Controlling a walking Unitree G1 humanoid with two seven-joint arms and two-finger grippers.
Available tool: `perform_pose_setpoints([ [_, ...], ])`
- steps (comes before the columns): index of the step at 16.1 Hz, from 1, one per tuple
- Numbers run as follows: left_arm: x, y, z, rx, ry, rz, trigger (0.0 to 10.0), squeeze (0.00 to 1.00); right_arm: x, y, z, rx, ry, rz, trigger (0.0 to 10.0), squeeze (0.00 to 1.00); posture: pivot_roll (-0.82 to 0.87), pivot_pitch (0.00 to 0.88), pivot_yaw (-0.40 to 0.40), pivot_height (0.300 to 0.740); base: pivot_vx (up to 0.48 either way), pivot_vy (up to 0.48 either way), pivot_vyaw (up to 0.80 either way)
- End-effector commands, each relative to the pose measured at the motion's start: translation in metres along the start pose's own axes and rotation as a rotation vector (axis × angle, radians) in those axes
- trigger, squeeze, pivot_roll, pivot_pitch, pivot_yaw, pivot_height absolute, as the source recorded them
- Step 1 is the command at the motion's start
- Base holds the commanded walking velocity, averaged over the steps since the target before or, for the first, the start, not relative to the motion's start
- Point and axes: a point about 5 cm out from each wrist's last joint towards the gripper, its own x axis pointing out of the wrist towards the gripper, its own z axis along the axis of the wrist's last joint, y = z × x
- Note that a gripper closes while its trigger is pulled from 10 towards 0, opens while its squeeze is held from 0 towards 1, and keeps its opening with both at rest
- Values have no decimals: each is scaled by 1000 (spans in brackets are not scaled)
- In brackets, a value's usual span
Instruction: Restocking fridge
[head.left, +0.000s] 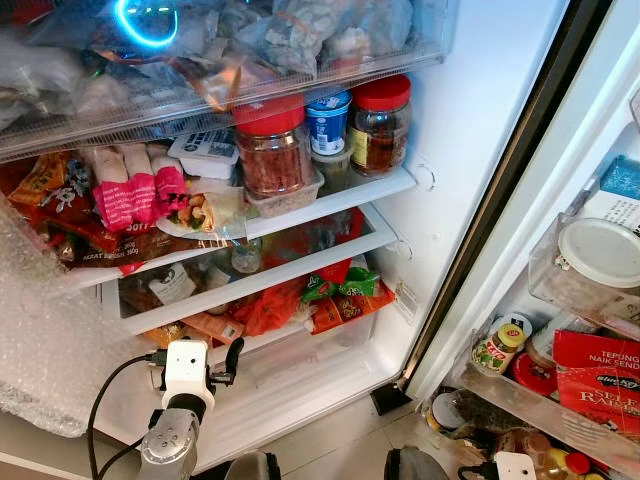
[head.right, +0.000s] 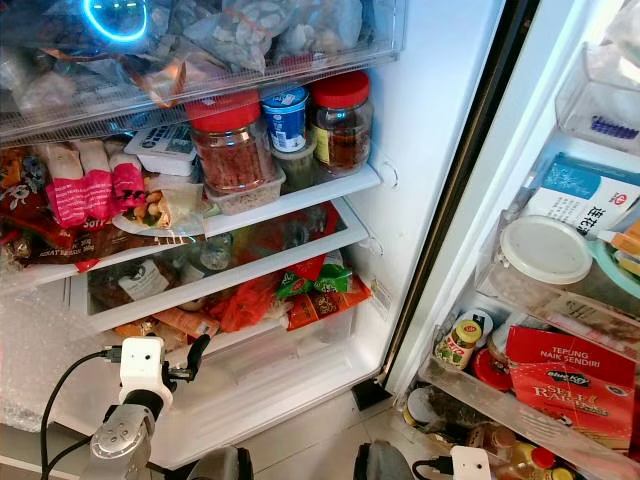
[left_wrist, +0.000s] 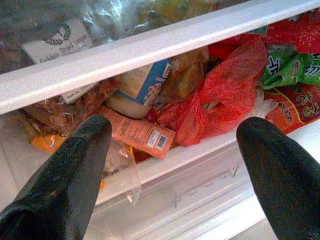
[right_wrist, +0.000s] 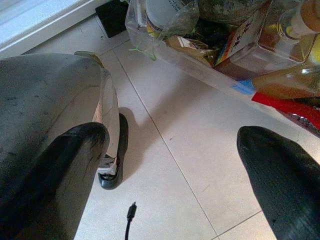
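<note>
The left gripper (left_wrist: 172, 165) has its two black fingers (left_wrist: 65, 175) spread wide with nothing between them. It is raised at the lower left of the open fridge (head.left: 455, 130), just in front of the bottom shelf and the clear drawer front (head.left: 300, 375). Beyond its fingertips lie a crumpled red plastic bag (left_wrist: 215, 95), an orange packet with a barcode (left_wrist: 137, 132) to the left of the bag, and green and red snack packets (left_wrist: 295, 70) on the right.

The right gripper (right_wrist: 172, 165) hangs low near the tiled floor (right_wrist: 190, 150), fingers also wide apart and empty, pointing down beside the robot's own grey leg (right_wrist: 45, 100).

On the shelf above, at the far side, stand a red-lidded jar of dark red contents (head.left: 272, 148), a small blue-and-white tub (head.left: 328, 120) and another red-lidded jar (head.left: 380, 122). To their left lie pink-wrapped packets (head.left: 130, 190). Bubble wrap (head.left: 45, 330) hangs at the left edge.

The open door on the right carries racks with a white-lidded container (head.left: 600, 255), a red flour packet (head.left: 600, 375) and a small yellow-labelled bottle (head.left: 497, 348).
</note>
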Motion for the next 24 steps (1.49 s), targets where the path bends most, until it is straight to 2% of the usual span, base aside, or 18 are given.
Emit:
perform_pose_setpoints([
  [1, -1, 3, 0, 22, 9, 2, 10000, 0, 0, 4, -3, 4, 13, 16, 10000, 0, 38, 84, 4, 643, 0, 0, 0],
  [6, -1, 4, 0, 26, 16, 7, 10000, 0, 1, 5, -2, 4, 16, 18, 10000, 0, 38, 84, 7, 643, 0, 0, 0],
  [24, -8, 8, -8, 34, 48, 26, 10000, 0, 1, 4, -1, 0, 17, 29, 10000, 0, 46, 83, 2, 643, -281, 0, 0],
])
